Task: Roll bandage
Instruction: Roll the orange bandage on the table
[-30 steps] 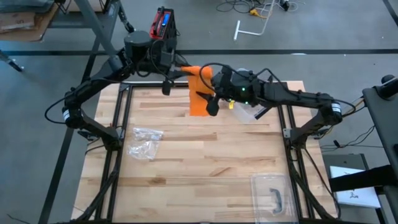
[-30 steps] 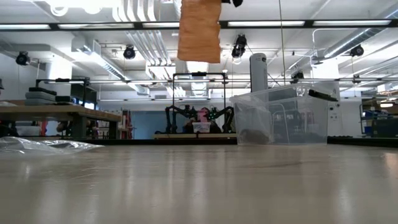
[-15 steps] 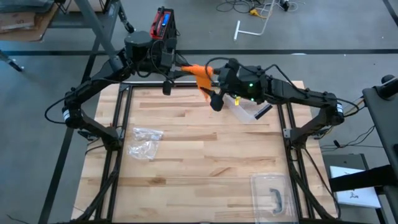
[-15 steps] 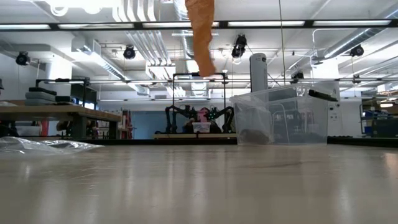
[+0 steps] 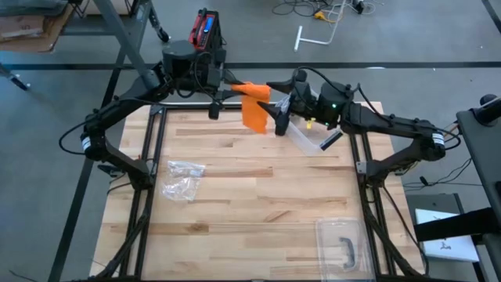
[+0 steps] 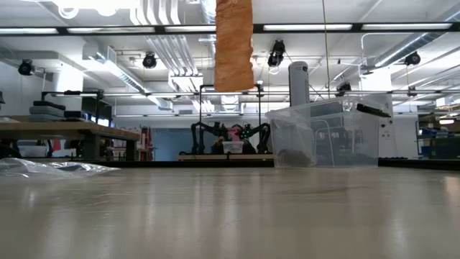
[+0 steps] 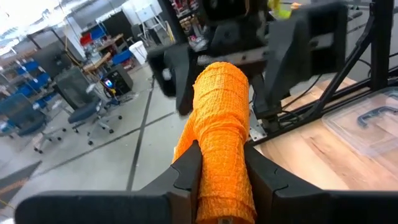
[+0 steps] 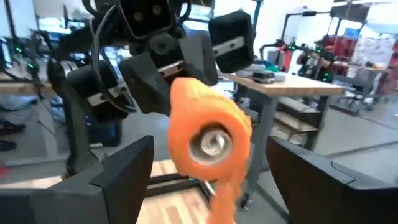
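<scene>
left gripper (image 7: 219, 177) clamped on orange bandage roll (image 5: 252, 94), held aloft at table's 12 o'clock; loose tail hanging | right gripper (image 5: 279, 117) spread wide, empty, just beside roll at its 3 o'clock | plastic bag (image 5: 180, 178) at 9 o'clock; clear lidded box (image 5: 345, 244) at 5 o'clock; wooden table (image 5: 258, 211)

In your low view the orange bandage (image 6: 233, 43) runs off the top edge, so you can't see what holds it; in your right wrist view the roll looks blurry; the box (image 6: 327, 137) is see-through.
</scene>
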Motion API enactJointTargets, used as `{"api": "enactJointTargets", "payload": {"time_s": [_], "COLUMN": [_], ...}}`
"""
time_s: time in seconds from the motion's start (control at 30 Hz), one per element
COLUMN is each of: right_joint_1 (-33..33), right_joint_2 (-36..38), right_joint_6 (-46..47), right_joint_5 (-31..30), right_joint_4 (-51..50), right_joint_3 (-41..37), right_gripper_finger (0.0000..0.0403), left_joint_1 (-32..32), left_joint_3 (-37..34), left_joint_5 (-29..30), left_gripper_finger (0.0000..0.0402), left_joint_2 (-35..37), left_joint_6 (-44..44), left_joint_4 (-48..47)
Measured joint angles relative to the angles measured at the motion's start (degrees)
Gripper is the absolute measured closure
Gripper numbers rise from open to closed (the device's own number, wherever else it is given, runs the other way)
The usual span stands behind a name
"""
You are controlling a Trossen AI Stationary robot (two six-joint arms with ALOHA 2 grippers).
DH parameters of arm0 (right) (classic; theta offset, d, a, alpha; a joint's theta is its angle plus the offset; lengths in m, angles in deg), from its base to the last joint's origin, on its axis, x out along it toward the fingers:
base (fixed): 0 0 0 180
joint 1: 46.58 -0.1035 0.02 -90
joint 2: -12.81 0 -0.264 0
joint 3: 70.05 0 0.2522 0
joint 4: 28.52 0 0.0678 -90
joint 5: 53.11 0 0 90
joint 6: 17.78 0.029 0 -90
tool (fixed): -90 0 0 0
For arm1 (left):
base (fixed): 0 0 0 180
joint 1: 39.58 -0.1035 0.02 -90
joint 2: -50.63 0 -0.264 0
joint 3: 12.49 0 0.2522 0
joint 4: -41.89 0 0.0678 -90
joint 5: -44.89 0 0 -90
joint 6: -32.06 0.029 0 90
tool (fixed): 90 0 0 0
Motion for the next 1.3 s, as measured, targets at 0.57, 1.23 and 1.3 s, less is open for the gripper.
{"api": "enactJointTargets", "payload": {"time_s": [0.57, 1.23, 1.3], "right_joint_1": [2.6, 2.5, 2.4], "right_joint_2": [-2.5, -4.5, -4.5], "right_joint_6": [6.6, -15.0, -22.1], "right_joint_5": [6.6, 6.8, 6.8], "right_joint_4": [3.8, 2.9, 1.8], "right_joint_3": [0.2, 2.1, 2.1], "right_gripper_finger": [0.0155, 0.0353, 0.0352], "left_joint_1": [0.4, -0.1, -0.7], "left_joint_3": [-0.1, -0.1, -0.1], "left_joint_5": [-0.2, -0.2, -0.3], "left_gripper_finger": [0.0334, 0.0281, 0.0263], "left_joint_2": [-0.8, -0.9, -0.4], "left_joint_6": [4.3, 0.5, -0.6], "left_joint_4": [0.2, -1.8, -3.7]}}
